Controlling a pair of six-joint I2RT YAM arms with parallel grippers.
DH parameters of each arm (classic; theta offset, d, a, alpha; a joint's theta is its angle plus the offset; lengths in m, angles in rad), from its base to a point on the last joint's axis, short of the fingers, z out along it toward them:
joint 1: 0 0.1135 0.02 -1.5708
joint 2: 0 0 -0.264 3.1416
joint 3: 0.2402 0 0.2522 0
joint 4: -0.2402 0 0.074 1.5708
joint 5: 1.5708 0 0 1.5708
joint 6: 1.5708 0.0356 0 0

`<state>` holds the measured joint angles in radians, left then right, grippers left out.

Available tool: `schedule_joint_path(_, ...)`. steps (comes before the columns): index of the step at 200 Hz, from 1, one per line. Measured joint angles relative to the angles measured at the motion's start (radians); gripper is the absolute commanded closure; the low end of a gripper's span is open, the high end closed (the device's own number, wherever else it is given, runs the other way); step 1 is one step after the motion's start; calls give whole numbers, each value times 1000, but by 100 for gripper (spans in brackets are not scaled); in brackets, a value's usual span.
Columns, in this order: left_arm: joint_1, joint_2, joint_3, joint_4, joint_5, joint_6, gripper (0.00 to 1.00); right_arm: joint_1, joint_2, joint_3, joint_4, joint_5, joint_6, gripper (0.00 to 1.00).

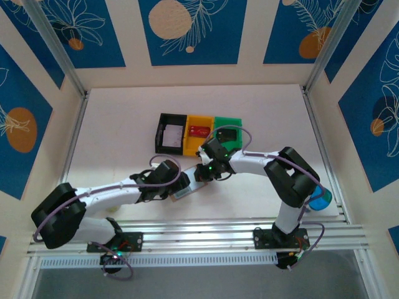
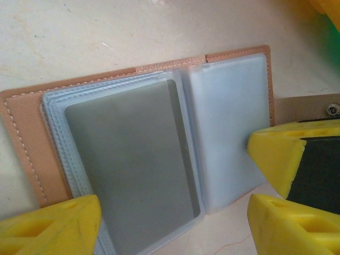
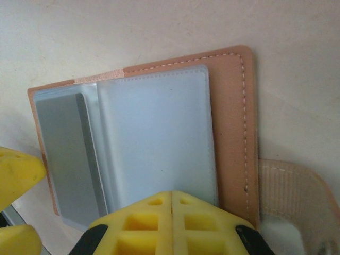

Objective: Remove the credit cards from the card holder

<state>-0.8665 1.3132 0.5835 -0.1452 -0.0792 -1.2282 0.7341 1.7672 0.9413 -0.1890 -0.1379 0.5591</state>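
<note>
Card (image 2: 130, 164) in open holder (image 2: 21, 138) lies at 12 o'clock from released left fingers (image 2: 53, 226), long axis 12 to 6. Clenched right fingers (image 3: 154, 223) appear to pin the 3 o'clock page.

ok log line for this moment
card holder: open flat | grey card: inside | left gripper: jaws open | right gripper: jaws shut at clear pocket edge

Three small bins stand in a row, side by side and touching, near the middle of the pale table (image 1: 124, 118); a black bin (image 1: 159, 134) on the left, a yellow bin (image 1: 199, 119) in the middle, a green bin (image 1: 227, 120) on the right; blue panels (image 1: 187, 31) with leaf drawings and orange discs line the walls; a metal rail (image 1: 206, 233) runs along the near edge.
</note>
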Motion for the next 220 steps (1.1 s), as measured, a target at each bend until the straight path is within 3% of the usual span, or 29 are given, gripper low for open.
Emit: schedule_joint_path(220,-16,45,16,-11,-1,6,28,6,5,7,-5,3,0,99)
